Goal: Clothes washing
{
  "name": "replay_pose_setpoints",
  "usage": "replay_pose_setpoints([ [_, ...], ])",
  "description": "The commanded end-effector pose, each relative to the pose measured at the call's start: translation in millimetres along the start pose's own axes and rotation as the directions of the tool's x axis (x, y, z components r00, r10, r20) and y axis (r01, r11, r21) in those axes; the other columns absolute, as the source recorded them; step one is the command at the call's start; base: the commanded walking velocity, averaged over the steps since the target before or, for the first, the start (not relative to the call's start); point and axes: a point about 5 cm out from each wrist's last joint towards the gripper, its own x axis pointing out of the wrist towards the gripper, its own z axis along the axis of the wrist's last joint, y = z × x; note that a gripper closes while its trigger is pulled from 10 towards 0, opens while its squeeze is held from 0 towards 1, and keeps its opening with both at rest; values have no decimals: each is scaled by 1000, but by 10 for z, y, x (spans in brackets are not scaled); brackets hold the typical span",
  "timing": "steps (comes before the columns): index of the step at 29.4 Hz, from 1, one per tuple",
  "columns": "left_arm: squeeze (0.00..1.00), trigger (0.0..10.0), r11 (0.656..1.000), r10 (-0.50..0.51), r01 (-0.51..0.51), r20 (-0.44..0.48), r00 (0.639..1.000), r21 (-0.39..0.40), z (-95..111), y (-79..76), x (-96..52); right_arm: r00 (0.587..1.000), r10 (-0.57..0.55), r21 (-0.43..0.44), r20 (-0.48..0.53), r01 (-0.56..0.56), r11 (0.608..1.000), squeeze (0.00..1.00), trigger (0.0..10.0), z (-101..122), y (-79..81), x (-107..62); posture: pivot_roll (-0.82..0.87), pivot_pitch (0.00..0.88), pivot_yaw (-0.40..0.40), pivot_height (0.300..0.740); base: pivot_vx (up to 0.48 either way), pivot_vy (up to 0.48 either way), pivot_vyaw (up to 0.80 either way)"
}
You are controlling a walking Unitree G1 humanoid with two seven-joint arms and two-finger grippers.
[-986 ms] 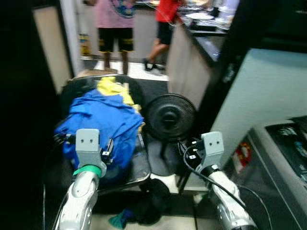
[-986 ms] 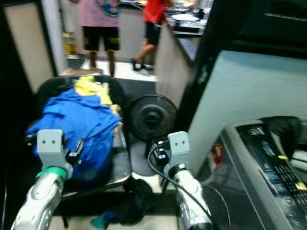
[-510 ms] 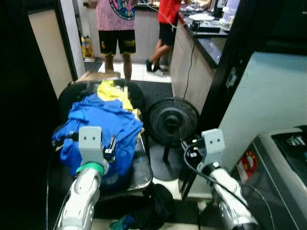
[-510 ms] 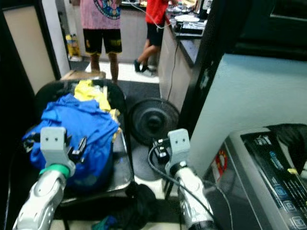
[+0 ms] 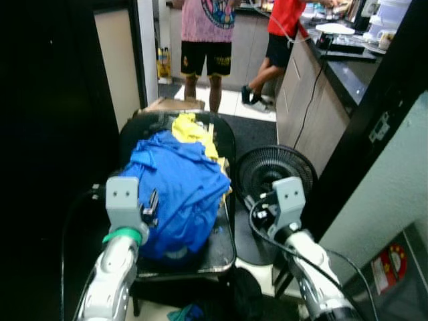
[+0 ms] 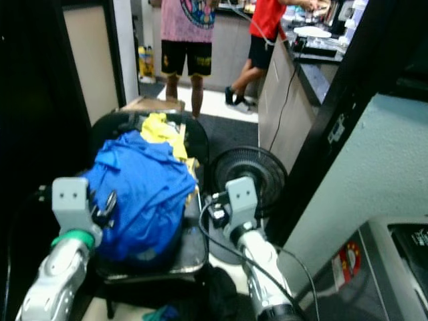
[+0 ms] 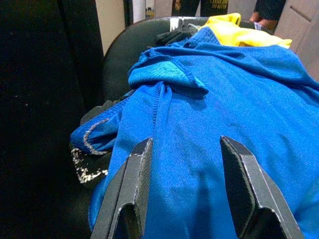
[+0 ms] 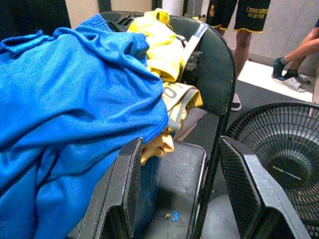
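1. Since the earlier frames the camera has been turned towards the robot's left: the washing machine, formerly at the right, has been reduced to a corner, and the chair (image 5: 221, 249) has been brought nearer the middle. The clothes themselves are not seen to have been shifted.

2. The left tool (image 7: 185, 191) is held wide open, its two black fingers apart just above the blue shirt (image 5: 177, 187), with nothing gripped. The right tool (image 8: 185, 191) is likewise held wide and empty, pointed at the chair's right edge, beside the floor fan (image 5: 274, 175).

3. The task is judged to be at its very start. The laundry is piled on the chair seat and against its back; nothing has been lifted. Picking up, carrying and loading are all left to be done.

4. The blue shirt is a thin, smooth, slightly shiny knit, draped in soft folds with a hemmed edge showing. A yellow garment (image 5: 192, 129) is bunched behind it at the chair's back edge, and a dark patterned cloth (image 7: 90, 165) is tucked beneath at the left edge. More dark cloth (image 5: 242, 301) is lying on the floor under the chair's front.

5. The chair is hard, black and glossy. Two people are standing in the room beyond.
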Motion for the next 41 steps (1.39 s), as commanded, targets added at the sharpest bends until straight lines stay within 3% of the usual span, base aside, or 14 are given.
replay_pose_setpoints([
  [1, 0, 10000, 1000, -7, 7, -12, 1000, 1, -45, -23, -18, 1000, -6, 9, -12, 7, 1000, 0, 10000, -44, -18, -30, 7, 42, 13, 740, 255, 0, 0],
  [15, 0, 10000, 1000, 2, -2, -3, 1000, -4, -22, -7, -12, 1000, -17, 20, 15, 17, 1000, 0, 10000, 20, -22, 9, 10, 46, 10, 740, 256, 0, 0],
  [21, 0, 10000, 1000, 11, -11, 10, 1000, -12, 18, 13, 12, 998, -31, 23, 63, 30, 999, 0, 10000, 162, -59, 76, 8, 50, 8, 740, 273, 0, 0],
  [41, 0, 10000, 1000, 18, -17, 11, 1000, -16, 20, 25, 11, 998, -25, 27, 59, 24, 999, 0, 10000, 145, -42, 82, 9, 52, 7, 740, 388, 0, 0],
])
